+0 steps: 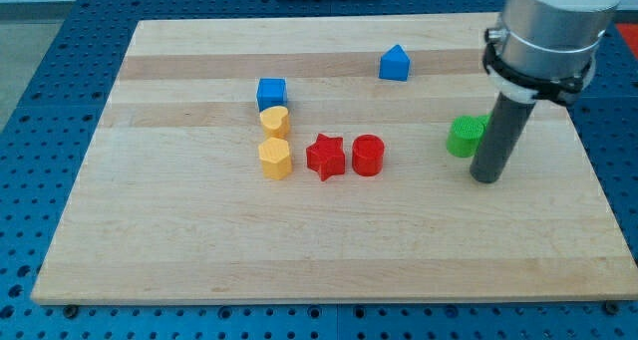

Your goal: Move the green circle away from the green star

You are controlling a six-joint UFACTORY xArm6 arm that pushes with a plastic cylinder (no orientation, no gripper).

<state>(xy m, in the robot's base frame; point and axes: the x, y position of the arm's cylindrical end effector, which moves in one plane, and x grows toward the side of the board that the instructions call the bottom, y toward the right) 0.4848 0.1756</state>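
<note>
My tip (485, 178), a bare rod gripping nothing, sits just right of a partly hidden green block (464, 137), so next I must move the circle.

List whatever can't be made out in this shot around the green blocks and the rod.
- Green block, camera view: its right part is hidden behind the rod, but its shape, a circle, is clear.
- A second green block: only partly visible, behind the first one and the rod.
- Whether my tip touches the green block: cannot tell.
- Arm above the rod: cut off by the view's top.
</note>
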